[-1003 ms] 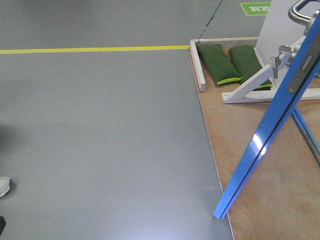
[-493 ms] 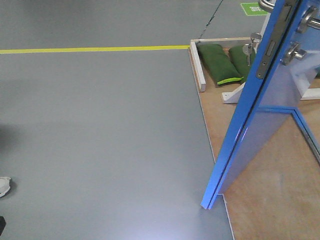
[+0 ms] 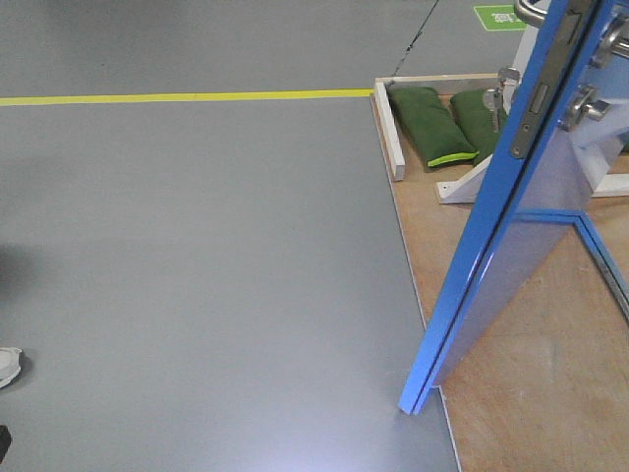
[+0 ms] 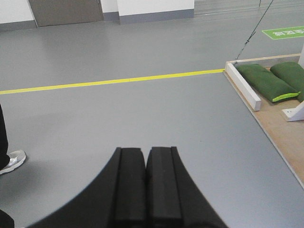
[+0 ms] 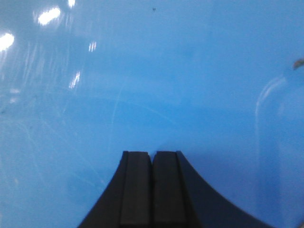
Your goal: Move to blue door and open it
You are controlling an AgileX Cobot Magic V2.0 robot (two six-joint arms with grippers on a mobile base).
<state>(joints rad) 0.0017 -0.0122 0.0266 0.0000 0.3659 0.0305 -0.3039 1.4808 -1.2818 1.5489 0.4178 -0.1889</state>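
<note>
Grey smooth floor (image 3: 197, 275) fills most of the front view, crossed near the top by a yellow line (image 3: 187, 96) that ends at a low wooden platform (image 3: 550, 393) on the right. On that platform stands the blue door (image 3: 516, 265), seen nearly edge-on, its lower corner right at the seam between the platform and the grey floor. At the very top of the view its silver lever handle (image 3: 532, 13) is partly cut off; a round silver lock (image 3: 582, 104) sits lower on the glossy face. Behind the door lie two green sandbags (image 3: 429, 123) side by side, touching, beside a white brace (image 3: 462, 182). A white shoe (image 3: 8, 366) peeks in at the left edge. The left claw (image 4: 146, 156) has its two black pads pressed together with nothing between them, and it hangs over bare grey floor, well apart from the platform. The right claw (image 5: 152, 154) is likewise closed on nothing, and the glossy blue surface fills its whole view just beyond the tips; whether the tips touch the panel cannot be told.
</note>
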